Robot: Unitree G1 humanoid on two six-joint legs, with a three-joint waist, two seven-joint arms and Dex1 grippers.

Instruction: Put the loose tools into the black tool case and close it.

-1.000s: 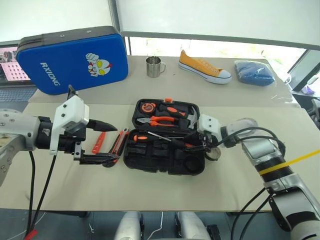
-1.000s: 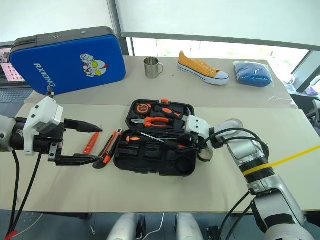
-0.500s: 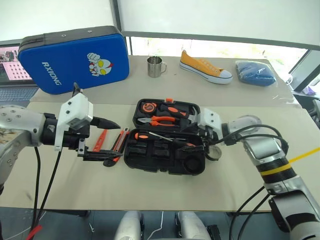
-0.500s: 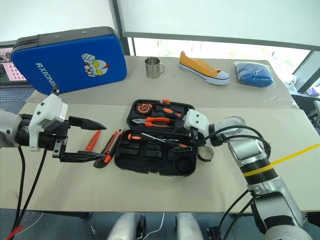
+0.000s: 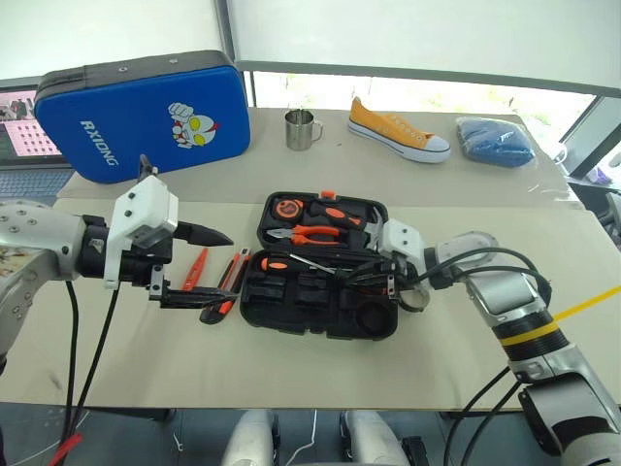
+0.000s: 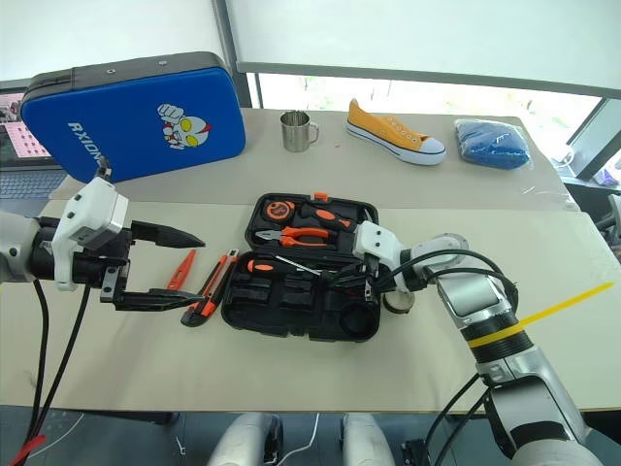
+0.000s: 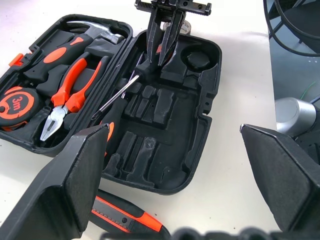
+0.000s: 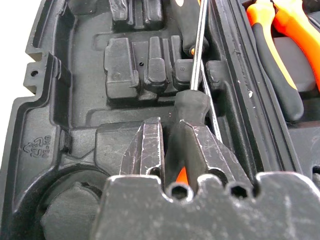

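The right fingers (image 8: 170, 150) pinch a screwdriver (image 8: 192, 102) handle inside the open black case (image 5: 320, 320). The left fingers (image 5: 199, 267) gape wide and empty above the knife (image 5: 225, 282) on the table (image 5: 291, 369).

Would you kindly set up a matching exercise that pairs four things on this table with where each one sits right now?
Things:
1. pliers
2. utility knife
3. metal mug
4. right gripper

Places:
A. on the far table, beside the blue case
B. closed around a screwdriver handle
C. on the table, left of the black tool case
D. in the case's far half

Pairs: 1-D, 2-C, 3-A, 4-B
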